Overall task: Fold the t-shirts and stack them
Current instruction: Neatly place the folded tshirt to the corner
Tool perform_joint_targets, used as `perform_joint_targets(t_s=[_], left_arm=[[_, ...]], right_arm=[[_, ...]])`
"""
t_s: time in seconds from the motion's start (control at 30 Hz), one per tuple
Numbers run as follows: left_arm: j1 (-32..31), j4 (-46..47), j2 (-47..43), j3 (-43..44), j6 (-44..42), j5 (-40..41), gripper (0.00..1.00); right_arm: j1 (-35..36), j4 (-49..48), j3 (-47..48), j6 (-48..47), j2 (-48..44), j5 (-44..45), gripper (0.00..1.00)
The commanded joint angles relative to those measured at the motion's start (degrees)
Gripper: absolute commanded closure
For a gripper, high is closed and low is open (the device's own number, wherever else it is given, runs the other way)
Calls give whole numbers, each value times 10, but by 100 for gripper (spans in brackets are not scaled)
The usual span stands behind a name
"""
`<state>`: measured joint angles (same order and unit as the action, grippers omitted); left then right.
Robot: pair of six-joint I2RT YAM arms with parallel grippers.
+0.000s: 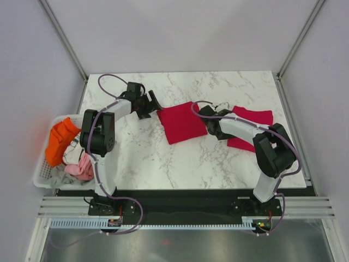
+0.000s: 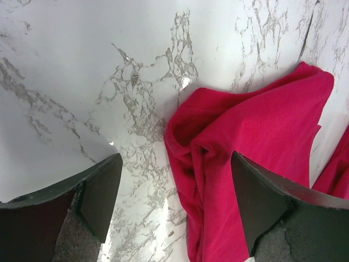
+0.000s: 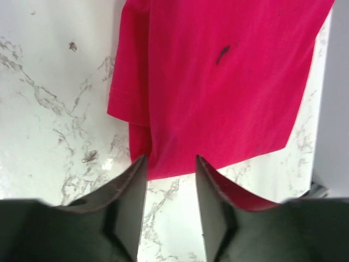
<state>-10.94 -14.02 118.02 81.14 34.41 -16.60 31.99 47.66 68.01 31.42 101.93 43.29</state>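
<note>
A folded crimson t-shirt (image 1: 181, 122) lies in the middle of the marble table. A second crimson t-shirt (image 1: 252, 126) lies flat at the right, partly under my right arm. My left gripper (image 1: 154, 103) is open and low at the middle shirt's far left corner. In the left wrist view the bunched corner of this shirt (image 2: 245, 142) lies between and under the spread fingers (image 2: 101, 191). My right gripper (image 1: 204, 119) is open at the shirt's right edge. In the right wrist view the shirt's hem (image 3: 218, 82) lies just at its fingertips (image 3: 139, 174), with bare marble between them.
A white basket (image 1: 42, 173) stands at the table's left edge with an orange cloth (image 1: 61, 139) and a pink cloth (image 1: 82, 166) in it. The arm bases stand at the near edge. White walls close in the table on three sides.
</note>
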Motion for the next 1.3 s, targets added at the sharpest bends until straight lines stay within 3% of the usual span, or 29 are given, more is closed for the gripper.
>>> perform_joint_targets(t_s=[0.0, 0.13, 0.27, 0.53, 0.67, 0.9, 1.13, 1.27], left_arm=[[3, 6, -22, -5, -15, 3, 12], [3, 6, -24, -6, -19, 3, 11], [4, 7, -25, -7, -19, 5, 10], [2, 34, -45, -31, -11, 5, 0], [1, 56, -62, -56, -7, 6, 0], [1, 46, -52, -44, -12, 1, 4], [0, 37, -35, -30, -19, -15, 8], [-2, 38, -40, -32, -23, -13, 9]], right_arm=[[-5, -1, 25, -1, -41, -31, 48], [-5, -58, 34, -37, -81, -104, 41], [-5, -134, 34, -66, -109, -170, 26], [-5, -244, 48, -79, -95, -251, 15], [-6, -345, 20, -94, -91, -287, 2], [-35, -439, 87, -76, 32, -413, 13], [-68, -472, 142, -56, 129, -467, 7], [-101, -504, 152, -49, 162, -515, 15]])
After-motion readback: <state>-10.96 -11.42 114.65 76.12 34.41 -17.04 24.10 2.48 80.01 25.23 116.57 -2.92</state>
